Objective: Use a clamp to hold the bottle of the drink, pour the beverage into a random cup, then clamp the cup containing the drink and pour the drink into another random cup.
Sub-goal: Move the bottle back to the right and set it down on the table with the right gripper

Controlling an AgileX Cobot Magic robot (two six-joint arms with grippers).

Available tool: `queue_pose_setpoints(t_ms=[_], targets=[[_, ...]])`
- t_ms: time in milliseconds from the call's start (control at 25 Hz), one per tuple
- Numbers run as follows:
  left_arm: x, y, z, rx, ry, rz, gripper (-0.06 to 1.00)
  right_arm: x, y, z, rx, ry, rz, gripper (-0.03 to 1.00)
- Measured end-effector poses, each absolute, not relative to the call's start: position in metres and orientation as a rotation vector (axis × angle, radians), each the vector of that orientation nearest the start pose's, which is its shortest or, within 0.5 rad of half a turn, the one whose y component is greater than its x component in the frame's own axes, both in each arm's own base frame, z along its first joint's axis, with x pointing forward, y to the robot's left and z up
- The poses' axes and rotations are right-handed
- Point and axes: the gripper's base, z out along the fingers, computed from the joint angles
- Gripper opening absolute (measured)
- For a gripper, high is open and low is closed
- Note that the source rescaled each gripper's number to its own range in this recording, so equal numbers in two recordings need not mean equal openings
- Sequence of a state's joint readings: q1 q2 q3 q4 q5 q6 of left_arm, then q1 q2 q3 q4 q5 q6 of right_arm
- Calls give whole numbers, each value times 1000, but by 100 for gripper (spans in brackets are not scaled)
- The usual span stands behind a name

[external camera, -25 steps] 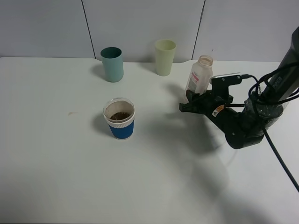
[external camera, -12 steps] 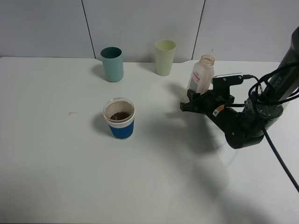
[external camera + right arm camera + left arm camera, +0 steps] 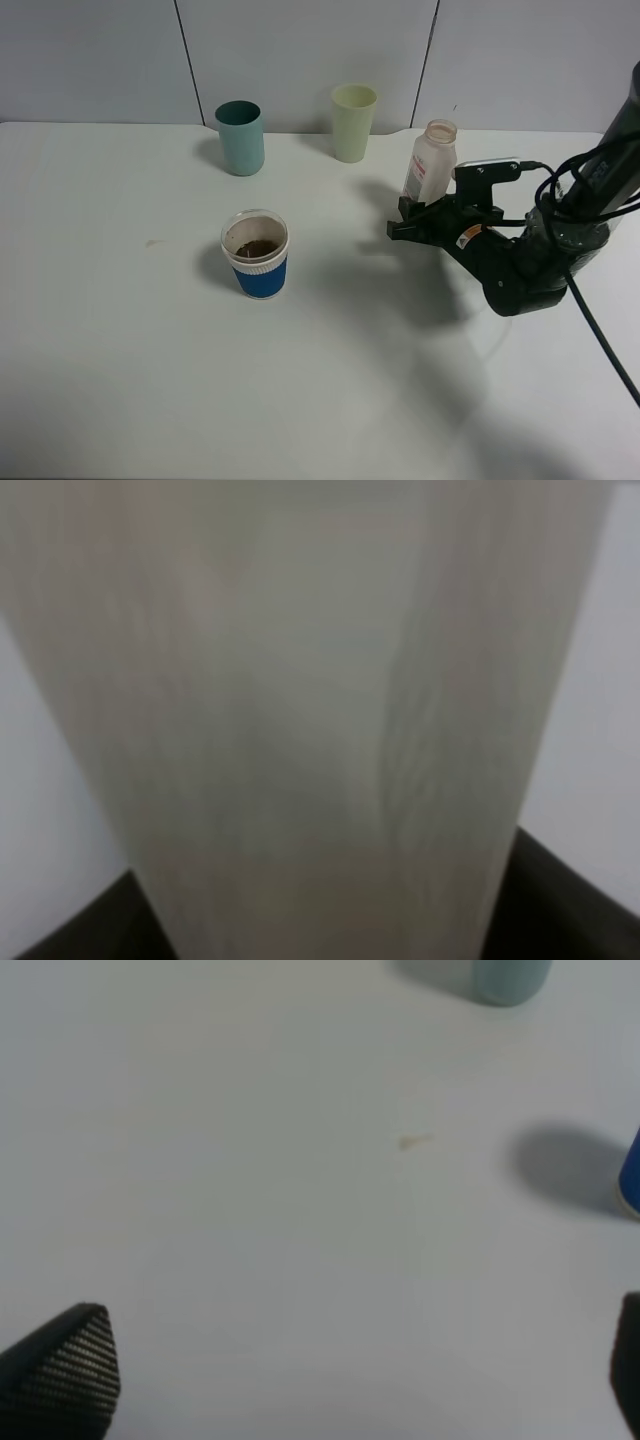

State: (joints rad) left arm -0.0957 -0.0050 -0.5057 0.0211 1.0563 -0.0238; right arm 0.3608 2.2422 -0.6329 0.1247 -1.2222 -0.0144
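My right gripper (image 3: 418, 222) brackets the base of the bottle (image 3: 431, 158), which stands upright on the bench (image 3: 150, 380), far right side. I cannot tell whether the jaws press it. My left gripper (image 3: 345, 1375) is spread wide, holding nothing. The blue cup (image 3: 258, 272), centre-left, contains brown beverage (image 3: 257, 246).

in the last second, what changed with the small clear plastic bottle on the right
The small clear plastic bottle tipped from leaning to nearly upright, its base between the jaws of the right gripper; whether the grip has loosened is unclear. The blue-and-white ribbed cup, dark teal tumbler and pale yellow-green tumbler stayed put.
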Motion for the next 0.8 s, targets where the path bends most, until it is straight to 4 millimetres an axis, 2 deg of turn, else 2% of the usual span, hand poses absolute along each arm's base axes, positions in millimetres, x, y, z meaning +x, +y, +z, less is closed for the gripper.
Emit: queue_pose_setpoints(t_ms=[120,160,320,400,520,560,800], targets=[[-6,2,279,72,2028,-50,100,310,106,50,-222,1843,163,38],[-6,2,279,72,2028,-50,100,310,106,50,-222,1843,163,38],[-6,2,279,72,2028,-50,100,312,105,55,-201,1831,156,56],[-6,2,279,72,2028,-50,100,312,104,58,-196,1828,156,61],[-6,2,279,72,2028,-50,100,313,105,61,-194,1819,156,63],[-6,2,279,72,2028,-50,100,315,105,71,-205,1788,149,65],[-6,2,279,72,2028,-50,100,316,106,86,-209,1742,146,65]])
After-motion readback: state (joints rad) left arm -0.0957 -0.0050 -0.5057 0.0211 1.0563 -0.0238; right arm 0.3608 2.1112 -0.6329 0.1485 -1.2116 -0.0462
